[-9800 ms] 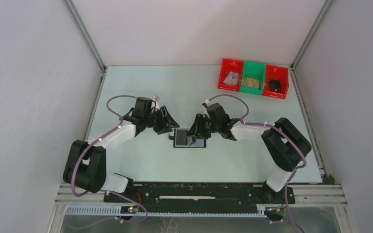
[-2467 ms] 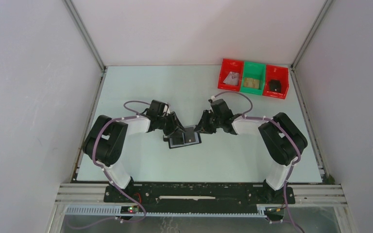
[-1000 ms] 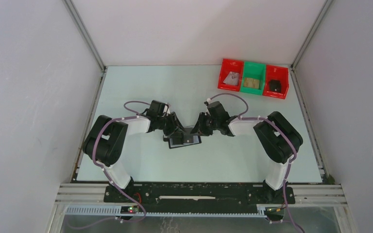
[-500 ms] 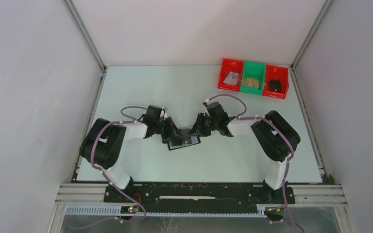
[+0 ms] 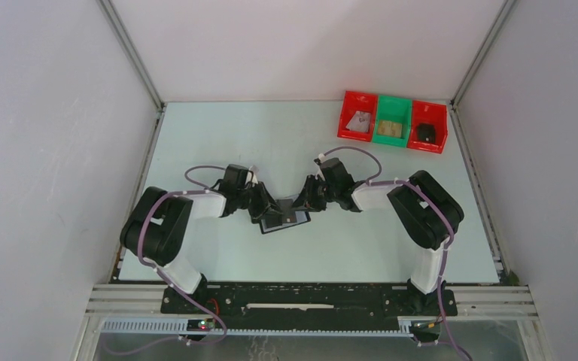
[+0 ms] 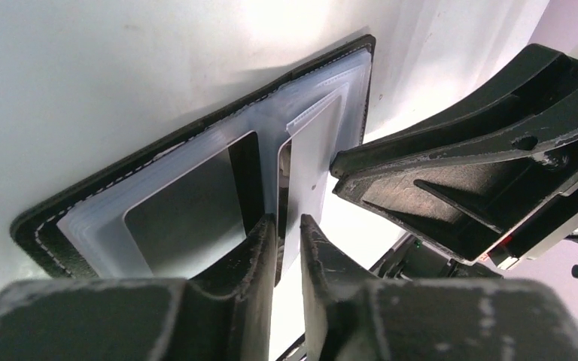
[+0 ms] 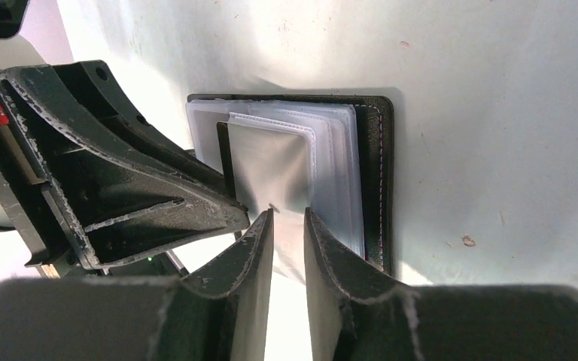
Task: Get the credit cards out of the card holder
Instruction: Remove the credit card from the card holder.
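Note:
The black card holder (image 5: 278,226) lies open at the middle of the table, its clear sleeves spread. It also shows in the left wrist view (image 6: 196,128) and in the right wrist view (image 7: 380,165). A silvery-grey credit card (image 7: 267,169) sits in a raised sleeve leaf, and another (image 6: 188,218) sits in the flat page. My left gripper (image 6: 287,226) is nearly closed on the edge of the raised leaf. My right gripper (image 7: 284,218) pinches the same leaf from the other side. I cannot tell whether a card edge is in either grip. Both grippers, left (image 5: 269,210) and right (image 5: 299,204), meet over the holder.
Three bins stand at the back right: a red one (image 5: 344,113) with a silvery card, a green one (image 5: 392,104) with a tan card, and a red one (image 5: 442,124) with a small black thing. Grey walls close in the table on the left, back and right.
Both grippers have closed in on the holder, which was nudged slightly left. The left arm's forearm has drawn lower and leftward in the last second.

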Controlling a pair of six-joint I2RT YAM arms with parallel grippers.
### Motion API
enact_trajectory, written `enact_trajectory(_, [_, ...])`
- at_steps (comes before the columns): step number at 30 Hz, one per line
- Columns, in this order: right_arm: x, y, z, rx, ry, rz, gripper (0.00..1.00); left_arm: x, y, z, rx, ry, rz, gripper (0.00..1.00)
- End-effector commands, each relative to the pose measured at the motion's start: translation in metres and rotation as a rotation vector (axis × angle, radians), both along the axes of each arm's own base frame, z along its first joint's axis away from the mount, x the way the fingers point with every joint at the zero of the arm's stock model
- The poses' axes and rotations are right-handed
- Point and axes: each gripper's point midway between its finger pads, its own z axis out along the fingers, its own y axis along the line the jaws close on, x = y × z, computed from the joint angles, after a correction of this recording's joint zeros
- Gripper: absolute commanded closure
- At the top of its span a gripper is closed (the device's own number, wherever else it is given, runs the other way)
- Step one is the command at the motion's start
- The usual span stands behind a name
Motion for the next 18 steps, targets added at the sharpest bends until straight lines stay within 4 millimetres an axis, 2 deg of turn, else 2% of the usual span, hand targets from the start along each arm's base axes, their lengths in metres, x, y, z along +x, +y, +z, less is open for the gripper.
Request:
enact_trajectory(1, [-0.0054, 0.0025, -0.0108, -0.010, 0.026, 0.008, 0.70, 0.0022, 0.0028, 0.0119, -0.022, -0.052, 0.021, 0.76])
enact_trajectory(4, [-0.0050, 0.0023, -0.0097, -0.009, 0.023, 0.007, 0.70, 0.0031, 0.0020, 0.0159, -0.058, -0.060, 0.033, 0.80])
enact_trajectory(9, [-0.0047, 0.0025, -0.0093, -0.009, 0.022, 0.007, 0.70, 0.0037, 0.0006, 0.0181, -0.085, -0.062, 0.038, 0.93])
enact_trajectory(15, [-0.0052, 0.0020, -0.0136, -0.015, 0.031, 0.006, 0.70, 0.0033, 0.0022, 0.0215, -0.093, -0.072, 0.045, 0.91])
enact_trajectory(18, [-0.0060, 0.0024, -0.0145, -0.017, 0.032, 0.008, 0.70, 0.0030, 0.0034, 0.0213, -0.091, -0.074, 0.048, 0.96])
